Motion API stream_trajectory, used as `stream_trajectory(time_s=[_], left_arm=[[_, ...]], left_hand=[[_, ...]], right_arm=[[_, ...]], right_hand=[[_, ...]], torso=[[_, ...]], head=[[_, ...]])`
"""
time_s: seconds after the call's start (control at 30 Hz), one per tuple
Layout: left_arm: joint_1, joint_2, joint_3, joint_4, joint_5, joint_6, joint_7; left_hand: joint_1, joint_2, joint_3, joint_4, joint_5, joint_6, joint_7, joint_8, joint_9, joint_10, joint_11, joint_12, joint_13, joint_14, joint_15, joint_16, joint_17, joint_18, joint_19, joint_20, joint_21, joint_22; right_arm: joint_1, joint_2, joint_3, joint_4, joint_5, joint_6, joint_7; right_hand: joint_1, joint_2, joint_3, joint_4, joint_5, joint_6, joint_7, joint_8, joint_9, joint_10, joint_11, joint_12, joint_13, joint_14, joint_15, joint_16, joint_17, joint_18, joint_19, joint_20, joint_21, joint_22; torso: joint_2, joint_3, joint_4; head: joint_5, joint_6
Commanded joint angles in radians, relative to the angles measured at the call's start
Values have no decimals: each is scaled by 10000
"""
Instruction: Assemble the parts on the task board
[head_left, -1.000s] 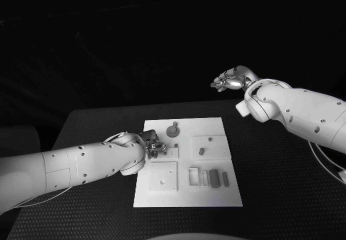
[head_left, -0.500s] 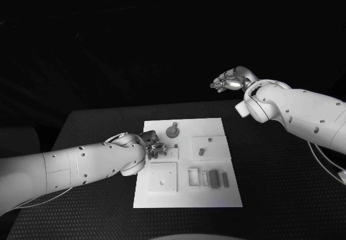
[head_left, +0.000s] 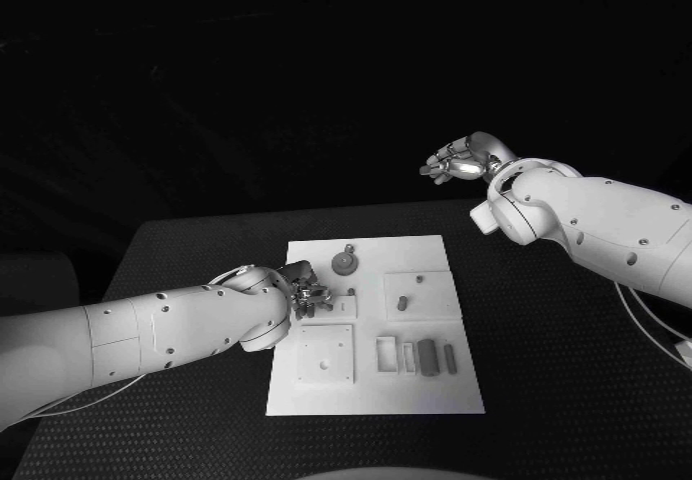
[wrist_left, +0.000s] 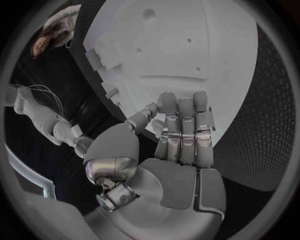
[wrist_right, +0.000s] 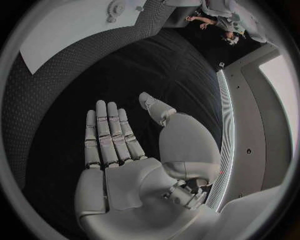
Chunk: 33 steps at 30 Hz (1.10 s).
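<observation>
Left hand (head_left: 309, 297) over the task board (head_left: 433, 392), seemingly holding a small part; right hand (head_left: 462, 160) raised, fingers spread, empty.

White rounded arm shells, small dark screw holes; silver segmented left hand (wrist_left: 178, 150), right hand (wrist_right: 134, 165).

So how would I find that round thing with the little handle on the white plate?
Look at the task board, the white plate in the middle of the black table. Near its far edge lies a round grey part. It is the one disc; the other grey pieces are bars in a row on the near right and a few small pegs.
</observation>
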Motion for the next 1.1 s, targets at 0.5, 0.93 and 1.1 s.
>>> stream_trajectory(time_s=[0.5,0.93,1.1], left_arm=[[0,30,3,10,205,220,72],[-4,0,3,49,148,-123,173],[-8,-53,6,73,148,-362,266]], left_hand=[[-66,-758,-201,337,-132,772,-604,-179,-20,-556,-341,88,-100,-182,-13,163,-198,91,80,38,-215,61],[749,-297,-18,54,-119,819,-626,-199,28,-531,-366,239,-138,-185,-28,364,-347,93,178,24,-298,175],[805,-303,-44,39,-121,853,-638,-190,37,-501,-379,270,-141,-166,-30,400,-366,93,202,22,-303,191]], right_arm=[[-3,13,2,-2,26,148,83],[-6,11,2,-16,31,151,92],[-10,6,2,-22,33,151,96]], right_hand=[[-56,-2,-64,58,-22,-100,156,10,-34,36,28,-66,-56,-87,71,-76,15,-158,-107,-21,-73,49],[-56,-7,-71,75,-21,-108,160,11,-46,32,32,-65,-79,-108,81,-98,19,-168,-129,-23,-92,73],[-57,-7,-73,82,-21,-109,161,12,-49,32,33,-64,-86,-109,83,-101,21,-171,-134,-23,-97,80]], torso=[[-3,5,1],[-1,2,-1],[0,-1,0]], head=[[9,-15],[10,-1],[10,6]])
